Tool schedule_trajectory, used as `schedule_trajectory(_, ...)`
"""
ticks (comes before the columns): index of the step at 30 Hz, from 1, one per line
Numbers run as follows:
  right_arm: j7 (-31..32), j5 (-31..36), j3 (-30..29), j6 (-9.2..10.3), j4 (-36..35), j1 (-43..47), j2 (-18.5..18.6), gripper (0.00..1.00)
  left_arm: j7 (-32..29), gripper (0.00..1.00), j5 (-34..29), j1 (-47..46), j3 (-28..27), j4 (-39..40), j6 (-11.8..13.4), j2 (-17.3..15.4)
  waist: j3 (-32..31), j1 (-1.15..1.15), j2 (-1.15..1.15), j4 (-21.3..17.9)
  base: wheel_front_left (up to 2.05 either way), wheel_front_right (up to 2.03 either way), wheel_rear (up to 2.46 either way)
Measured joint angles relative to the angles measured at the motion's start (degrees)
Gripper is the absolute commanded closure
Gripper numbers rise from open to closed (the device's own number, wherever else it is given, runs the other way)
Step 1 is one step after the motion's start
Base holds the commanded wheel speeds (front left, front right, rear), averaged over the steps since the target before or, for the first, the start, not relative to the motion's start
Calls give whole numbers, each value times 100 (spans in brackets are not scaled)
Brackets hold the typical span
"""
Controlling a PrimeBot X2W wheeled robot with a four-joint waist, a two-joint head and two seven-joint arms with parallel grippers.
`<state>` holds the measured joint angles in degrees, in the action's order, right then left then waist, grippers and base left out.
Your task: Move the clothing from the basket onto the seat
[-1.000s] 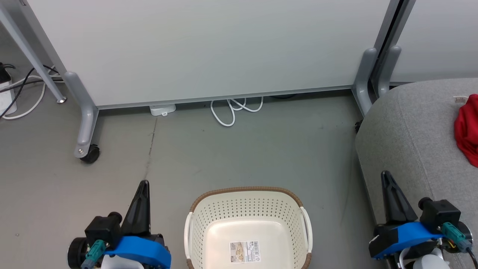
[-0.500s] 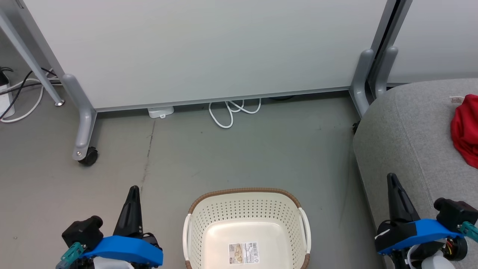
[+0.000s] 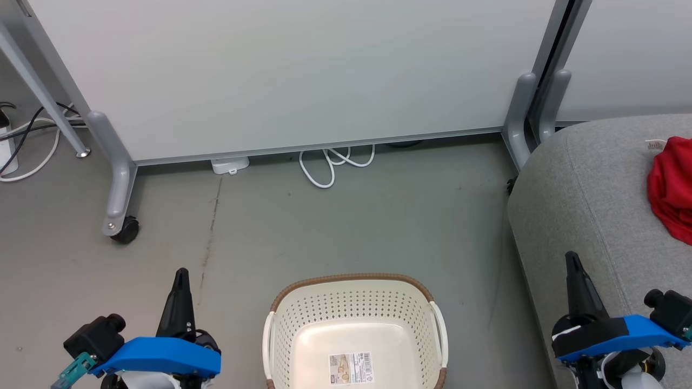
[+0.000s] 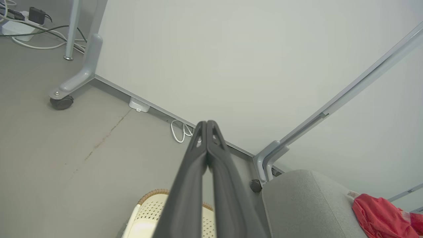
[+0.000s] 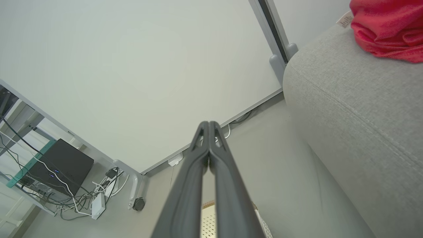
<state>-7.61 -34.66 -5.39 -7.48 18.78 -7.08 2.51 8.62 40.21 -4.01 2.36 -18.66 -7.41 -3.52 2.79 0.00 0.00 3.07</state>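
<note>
The cream basket (image 3: pixel 354 302) with its brown rim stands on the floor at the bottom centre, with just a label sticker (image 3: pixel 352 367) inside. Red clothing (image 3: pixel 672 194) lies bunched on the grey seat (image 3: pixel 584 194) at the right edge; the same red clothing (image 5: pixel 386 29) tops the seat (image 5: pixel 357 109) in the right wrist view, and clothing (image 4: pixel 383 218) shows low right in the left wrist view. My left gripper (image 3: pixel 180 274) is shut and empty, left of the basket. Beside the seat's front corner my right gripper (image 3: pixel 570 256) is shut, holding nothing.
A white partition panel (image 3: pixel 292 70) on grey wheeled legs (image 3: pixel 116 183) stands behind the basket. A looped white cable (image 3: pixel 332 162) lies under it. More cables (image 3: pixel 27 151) trail at far left. Grey floor (image 3: pixel 346 227) spreads between basket and panel.
Both grippers have turned and shifted outward in the head view, the left drifting left and the right drifting right. The head camera has shifted slightly. Basket and clothing have stayed put.
</note>
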Motion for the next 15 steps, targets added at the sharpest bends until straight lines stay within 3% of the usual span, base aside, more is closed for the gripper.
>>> schedule_trajectory(15,303,-1236,-26,0,-105,15,1,100,-275,100,1181,-32,-144,99,0,-27,-40,0,0,-47,0,0,0)
